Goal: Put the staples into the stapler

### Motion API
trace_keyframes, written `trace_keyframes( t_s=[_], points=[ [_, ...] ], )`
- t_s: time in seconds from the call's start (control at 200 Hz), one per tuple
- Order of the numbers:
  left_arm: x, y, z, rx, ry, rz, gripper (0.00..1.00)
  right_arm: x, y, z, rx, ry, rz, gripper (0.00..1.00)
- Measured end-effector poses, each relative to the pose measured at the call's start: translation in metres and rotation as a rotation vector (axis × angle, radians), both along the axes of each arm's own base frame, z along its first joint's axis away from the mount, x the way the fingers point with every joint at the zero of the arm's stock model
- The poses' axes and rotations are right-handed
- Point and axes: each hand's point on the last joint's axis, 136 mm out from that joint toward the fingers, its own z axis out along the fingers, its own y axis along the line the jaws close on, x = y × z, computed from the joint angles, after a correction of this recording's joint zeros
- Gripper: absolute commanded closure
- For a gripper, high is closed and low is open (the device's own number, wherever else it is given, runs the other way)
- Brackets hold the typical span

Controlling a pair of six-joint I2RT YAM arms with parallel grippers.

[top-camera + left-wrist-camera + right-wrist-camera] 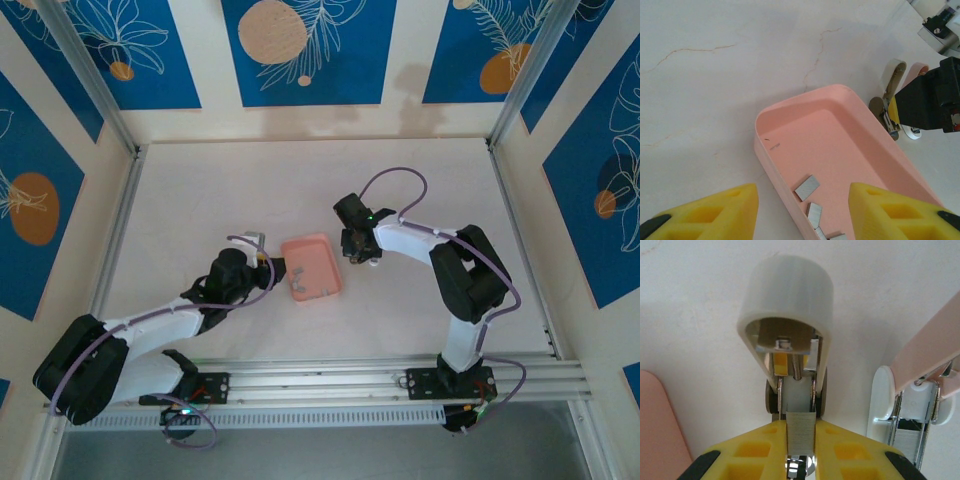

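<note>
Two yellow fingers (755, 450) of the right gripper (800, 427) clench a staple strip (800, 434). Its long axis points straight ahead into the opened stapler (785, 295), tip at the channel's mouth. The left gripper (801, 194) is farther off, jaws apart and empty, beside the pink tray (840, 95) of loose staples.

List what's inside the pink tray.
The pink tray holds a few grey staples near one end; the rest is bare. A left finger hides its near corner in the wrist view.
</note>
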Motion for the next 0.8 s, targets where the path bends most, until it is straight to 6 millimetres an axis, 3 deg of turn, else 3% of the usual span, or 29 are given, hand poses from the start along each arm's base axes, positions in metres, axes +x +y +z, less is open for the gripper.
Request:
trace_keyframes(
  t_s=[0.8],
  points=[
    [0.0,0.0,0.0,0.013,-0.009,-0.008,0.49,-0.0021,0.0034,0.0032,0.008,-0.002,0.009,0.81]
  ],
)
